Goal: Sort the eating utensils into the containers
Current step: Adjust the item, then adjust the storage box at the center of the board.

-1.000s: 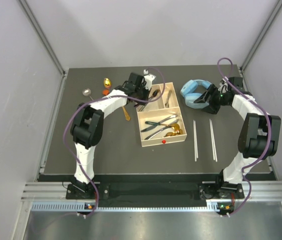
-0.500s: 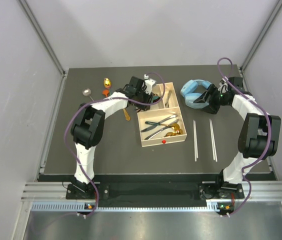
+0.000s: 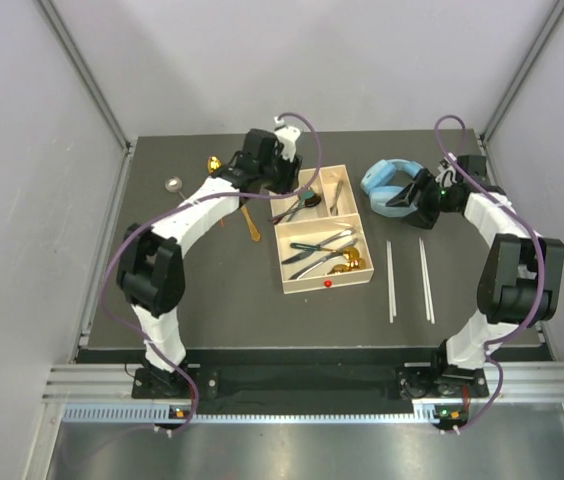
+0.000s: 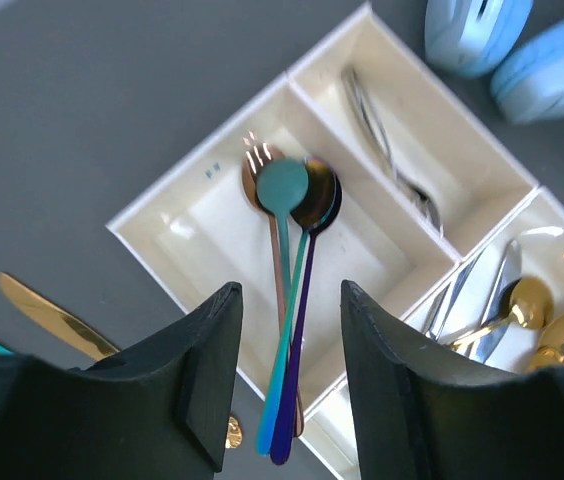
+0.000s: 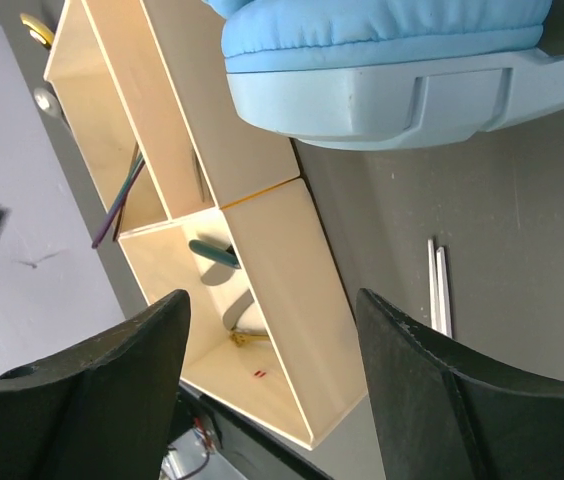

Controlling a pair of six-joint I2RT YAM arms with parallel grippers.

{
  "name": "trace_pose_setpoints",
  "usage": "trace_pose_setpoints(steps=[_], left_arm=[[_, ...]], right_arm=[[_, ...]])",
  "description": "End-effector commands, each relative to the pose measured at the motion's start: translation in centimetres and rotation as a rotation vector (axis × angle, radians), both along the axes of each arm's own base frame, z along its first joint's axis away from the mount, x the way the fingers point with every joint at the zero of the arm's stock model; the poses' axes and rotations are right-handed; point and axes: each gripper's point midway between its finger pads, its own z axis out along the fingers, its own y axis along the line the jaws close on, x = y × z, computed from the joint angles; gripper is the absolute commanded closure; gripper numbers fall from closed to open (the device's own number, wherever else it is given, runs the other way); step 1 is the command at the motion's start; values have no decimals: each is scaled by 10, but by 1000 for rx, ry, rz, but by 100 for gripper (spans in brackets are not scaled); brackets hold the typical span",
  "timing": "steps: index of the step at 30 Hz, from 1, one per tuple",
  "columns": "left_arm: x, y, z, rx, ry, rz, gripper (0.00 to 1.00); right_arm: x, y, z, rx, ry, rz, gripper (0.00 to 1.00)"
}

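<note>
The cream tray (image 3: 280, 262) (image 4: 162, 208) (image 5: 292, 260) lies mid-table. In its small back-left compartment lie a teal spoon (image 4: 284, 185), a purple spoon (image 4: 306, 292) and a copper fork, their handles reaching over the rim (image 3: 297, 205). Above those handles hangs my left gripper (image 3: 284, 172) (image 4: 291, 292), open and touching nothing. The other small section holds a silver utensil (image 4: 387, 150). Dark-and-silver cutlery and gold spoons (image 3: 322, 250) fill the large section. Two pairs of pale chopsticks (image 3: 391, 280) (image 5: 440, 285) rest right of the tray. Beside the headphones, my right gripper (image 3: 409, 197) (image 5: 272, 300) is open and empty.
Light-blue headphones (image 3: 387, 180) (image 5: 382, 50) (image 4: 522, 40) sit at the back right, close to my right gripper. Left of the tray a gold spoon (image 3: 214, 163), a grey spoon (image 3: 174, 185) and a gold utensil (image 3: 250, 222) (image 4: 52, 315) lie on the dark mat.
My left gripper has opened, let go of the spoon in the tray's small compartment, and risen toward the back. The right arm has not moved.
</note>
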Motion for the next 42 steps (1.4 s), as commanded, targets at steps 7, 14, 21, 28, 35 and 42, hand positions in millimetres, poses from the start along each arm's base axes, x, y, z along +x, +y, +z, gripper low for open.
trace_pose_setpoints(steps=[7,14,21,28,35,42], left_arm=[[12,65,63,-175,-36,336,52],[-22,79,23,-189,163,450,53],[-39,108,47,-215,46,567,52],[-49,110,38,-161,91,538,53],[-49,110,29,-157,96,540,53],[-51,107,20,-156,135,535,52]], right_arm=[[10,24,52,-84,-112,-35,33],[-21,50,17,-184,-33,66,32],[-27,53,-5,-191,-21,125,32],[-40,86,-16,-149,18,241,32],[-53,107,-33,-150,76,292,32],[-61,134,-16,-125,57,354,32]])
